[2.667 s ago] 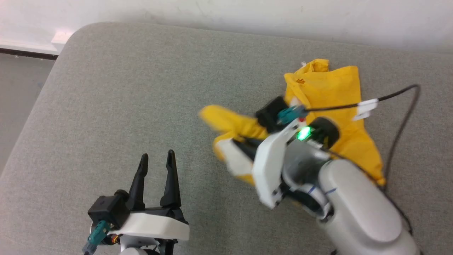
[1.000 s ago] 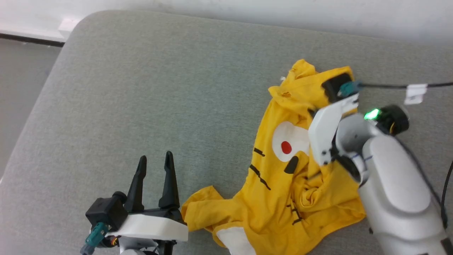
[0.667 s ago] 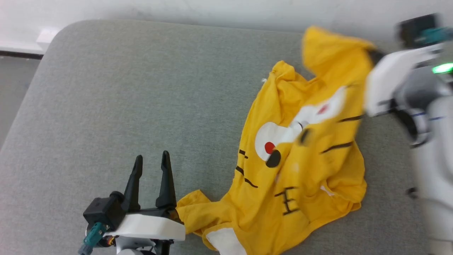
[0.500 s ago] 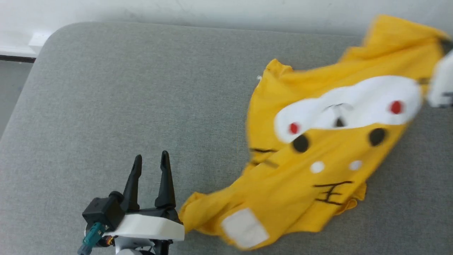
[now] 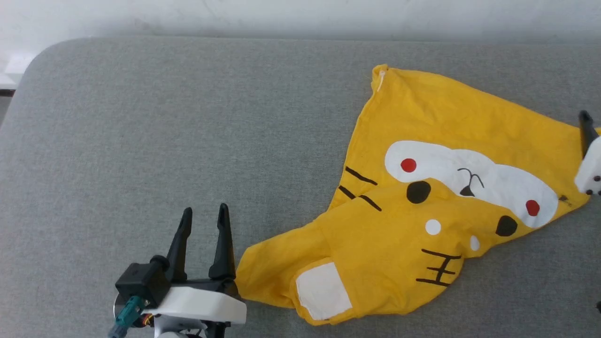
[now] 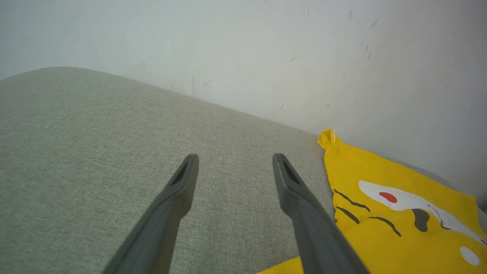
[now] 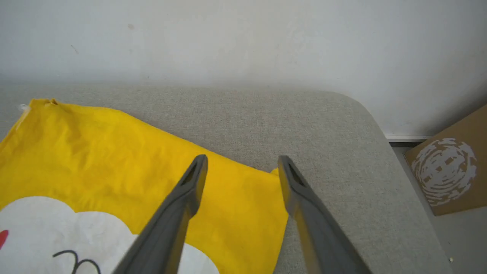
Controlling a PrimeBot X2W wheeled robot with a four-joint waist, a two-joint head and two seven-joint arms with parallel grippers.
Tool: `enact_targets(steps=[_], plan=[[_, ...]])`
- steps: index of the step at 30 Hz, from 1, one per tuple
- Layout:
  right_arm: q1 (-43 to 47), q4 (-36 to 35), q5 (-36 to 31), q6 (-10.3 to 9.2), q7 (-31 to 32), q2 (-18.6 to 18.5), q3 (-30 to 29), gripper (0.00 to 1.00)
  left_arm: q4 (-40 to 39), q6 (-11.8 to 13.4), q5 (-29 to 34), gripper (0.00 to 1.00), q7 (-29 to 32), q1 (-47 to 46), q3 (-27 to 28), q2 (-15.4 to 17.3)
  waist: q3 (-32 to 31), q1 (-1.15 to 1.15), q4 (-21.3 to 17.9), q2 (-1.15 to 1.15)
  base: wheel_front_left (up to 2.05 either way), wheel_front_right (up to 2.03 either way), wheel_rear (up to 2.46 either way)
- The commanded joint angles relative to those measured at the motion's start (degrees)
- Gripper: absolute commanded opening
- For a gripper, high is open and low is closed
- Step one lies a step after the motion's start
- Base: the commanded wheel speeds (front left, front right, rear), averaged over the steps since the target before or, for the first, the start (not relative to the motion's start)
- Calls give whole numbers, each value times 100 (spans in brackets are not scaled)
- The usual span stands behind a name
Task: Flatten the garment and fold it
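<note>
Two grippers stood with fingers spread wide and nothing between them: the left gripper (image 5: 205, 209) over bare grey cushion (image 5: 141, 117), just beside a sleeve end of the garment (image 5: 422, 136), and the right gripper (image 7: 242, 156) straddling its far right corner. The head view gave the whole face print, the garment spread mostly flat on the cushion's right half with one sleeve folded over. The right wrist view added a cardboard box (image 7: 445, 175) past the cushion's corner. Half a second earlier the right gripper had held that corner aloft; earlier still the garment lay crumpled.
</note>
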Motion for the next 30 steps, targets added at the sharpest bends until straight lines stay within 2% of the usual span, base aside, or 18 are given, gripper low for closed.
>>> enact_targets(steps=[1, 4, 8, 13, 16, 19, 21, 25, 30], plan=[[-33, -74, 59, -5, -117, 62, 54, 100, 29, -61, 55, 100, -27, -61, 10, -4, -64, 0, -84, 0, 0, 0, 0], [-9, -427, 328, -5, -437, 223, 206, 100, 43, -84, 87, 100, -27, -80, 15, -4, -127, 0, -135, 0, 0, 0, 0], [433, -1273, 757, -5, -877, 462, 294, 100, -17, -78, 110, 100, -27, -54, 51, -4, -204, 0, -169, 0, 0, 0, 0], [1645, -2398, 869, -5, -1420, 934, -82, 100, -135, -240, 161, 100, -27, 90, 64, -3, -302, 0, -189, 0, 0, 0, 0], [2553, -2840, 916, -5, -1711, 1088, -208, 100, -185, -321, 227, 100, -27, 249, 120, -3, -363, 0, -246, 0, 0, 0, 0], [3336, -2735, 1602, -5, -2045, 1101, -201, 100, -243, -340, 230, 100, -27, 437, 204, -3, -395, 0, -355, 0, 0, 0, 0], [3680, -2574, 1809, -5, -2336, 1102, -89, 100, -272, -312, 245, 100, -27, 533, 267, -3, -416, 0, -458, 0, 0, 0, 0], [3899, -2337, 1974, -5, -2683, 1103, 172, 100, -245, -239, 332, 100, -27, 495, 244, -3, -411, 0, -654, 0, 0, 0, 0], [3748, -2362, 1916, -5, -2789, 1104, 266, 100, -189, -389, 599, 100, 435, -336, -78, 153, -280, 0, -783, 0, 0, 0, 0]])
